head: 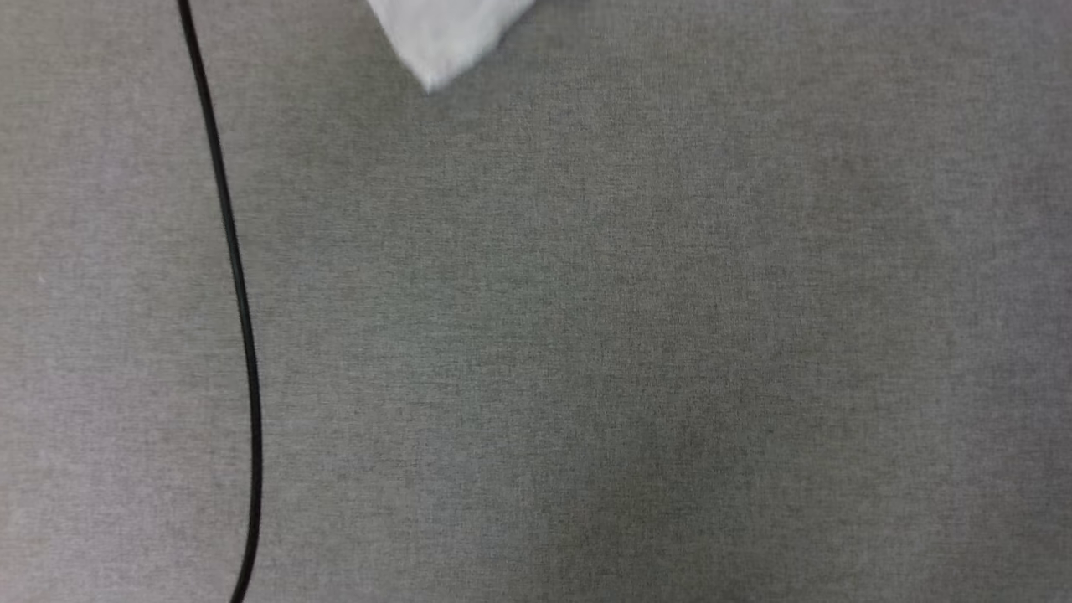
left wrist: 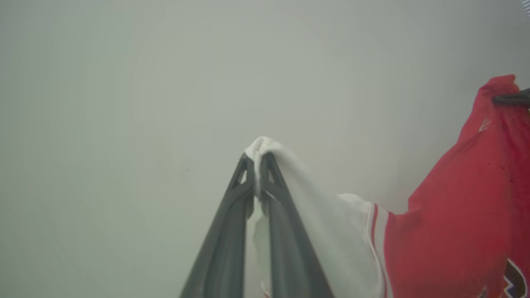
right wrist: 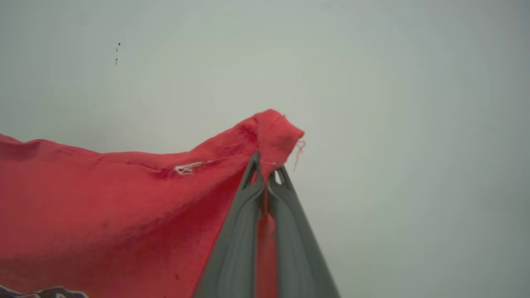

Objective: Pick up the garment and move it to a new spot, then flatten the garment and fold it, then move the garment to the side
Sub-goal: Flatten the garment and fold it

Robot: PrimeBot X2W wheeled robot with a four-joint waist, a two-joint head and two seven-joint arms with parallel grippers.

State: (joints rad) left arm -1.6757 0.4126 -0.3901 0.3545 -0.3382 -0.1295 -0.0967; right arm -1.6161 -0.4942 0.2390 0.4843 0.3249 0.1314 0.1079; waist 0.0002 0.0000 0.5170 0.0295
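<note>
l hand (left wrist: 256, 159) pinching garment (left wrist: 447, 231) white sleeve (left wrist: 331, 215); r hand (right wrist: 268, 167) pinching red edge (right wrist: 273, 132); head view: white tip (head: 444, 33), black cable (head: 239, 293).

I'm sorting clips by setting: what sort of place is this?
Probably an indoor garment-folding station: grey fabric-covered surface, a black cable across it, a plain pale backdrop behind the held garment.

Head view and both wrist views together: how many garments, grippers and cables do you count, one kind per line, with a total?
Garments: 1, the red and white garment.
Grippers: 2, the left gripper shut on its white sleeve, the right gripper shut on a red edge.
Cables: 1, the black cable on the grey surface.
Total: 4.
</note>
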